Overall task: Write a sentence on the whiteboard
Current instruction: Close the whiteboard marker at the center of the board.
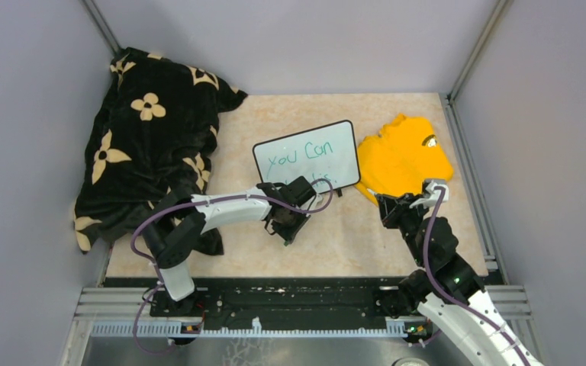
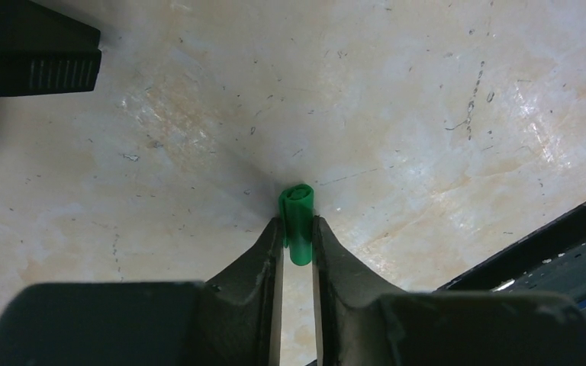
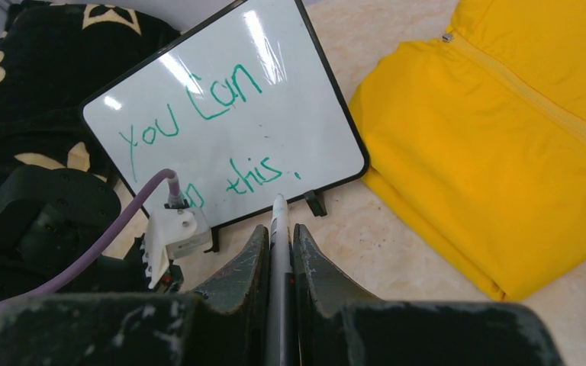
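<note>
Beige marbled tabletop point(image 1: 351, 244), boxed in by grey walls. Far left, heaped against the wall: black blanket point(image 1: 145, 145) with cream flower prints. Next along, reaching low over bare table near the board's front edge: left gripper point(image 2: 297, 229), pressed in on a short green cap point(image 2: 297, 212), probably the marker's, pinched upright between the 2 fingers.

Centre of the table, just behind that gripper: whiteboard point(image 1: 305, 155), resting on small black feet, blanket to 1 side and shirt to the other. Already lettered in green across 2 lines: "you can" above, "this." below, plus a part-hidden word behind the left arm's cable. Judged finished, or very nearly, as a sentence.

Right of centre: right gripper point(image 3: 278, 232), clamped tight on a white marker point(image 3: 278, 210), tip held well above the table, off to the right of the board. Farthest right: folded yellow shirt point(image 1: 404, 156), touching or almost touching the board's right edge; cannot tell which.

Handling, as a guess: light, rigid, slick-faced, apt to skid or tip on those feet under a hard stroke. Best taken by the thin black frame at a corner, never across the inked face: smear risk.
</note>
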You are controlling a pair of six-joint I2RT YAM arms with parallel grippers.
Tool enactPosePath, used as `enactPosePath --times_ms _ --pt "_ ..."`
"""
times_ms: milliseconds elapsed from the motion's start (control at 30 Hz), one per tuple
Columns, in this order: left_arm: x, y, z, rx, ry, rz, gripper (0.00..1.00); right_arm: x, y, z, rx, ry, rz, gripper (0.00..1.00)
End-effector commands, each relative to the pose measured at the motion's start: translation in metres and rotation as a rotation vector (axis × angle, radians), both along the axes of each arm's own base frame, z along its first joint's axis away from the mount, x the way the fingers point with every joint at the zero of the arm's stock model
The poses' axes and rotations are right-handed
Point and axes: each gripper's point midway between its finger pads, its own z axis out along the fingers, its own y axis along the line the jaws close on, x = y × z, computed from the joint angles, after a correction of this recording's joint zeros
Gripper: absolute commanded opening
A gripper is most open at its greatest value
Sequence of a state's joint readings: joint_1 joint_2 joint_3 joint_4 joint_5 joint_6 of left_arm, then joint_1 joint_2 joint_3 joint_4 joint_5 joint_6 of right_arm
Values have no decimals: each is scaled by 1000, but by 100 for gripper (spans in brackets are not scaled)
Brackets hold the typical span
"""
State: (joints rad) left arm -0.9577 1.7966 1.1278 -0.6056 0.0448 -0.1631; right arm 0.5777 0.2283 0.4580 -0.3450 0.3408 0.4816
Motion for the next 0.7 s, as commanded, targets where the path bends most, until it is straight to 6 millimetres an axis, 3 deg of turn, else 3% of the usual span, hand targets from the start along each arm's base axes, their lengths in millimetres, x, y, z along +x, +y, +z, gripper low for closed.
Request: enactPosePath --times_ms 0,233,300,500,667 --pt "-11 8 -17 27 47 -5 20 2 -5 13 25 -46 -25 0" --pt "-6 7 -11 13 19 19 0 2 -5 12 24 -44 -27 0" --pt "1 6 -1 -9 -19 47 0 2 -5 11 24 -44 -28 0" --pt "28 -1 62 -213 -131 165 0 2 -5 12 24 -43 -32 0" --pt "50 3 133 -464 -231 267 0 3 -6 12 23 -43 -35 0"
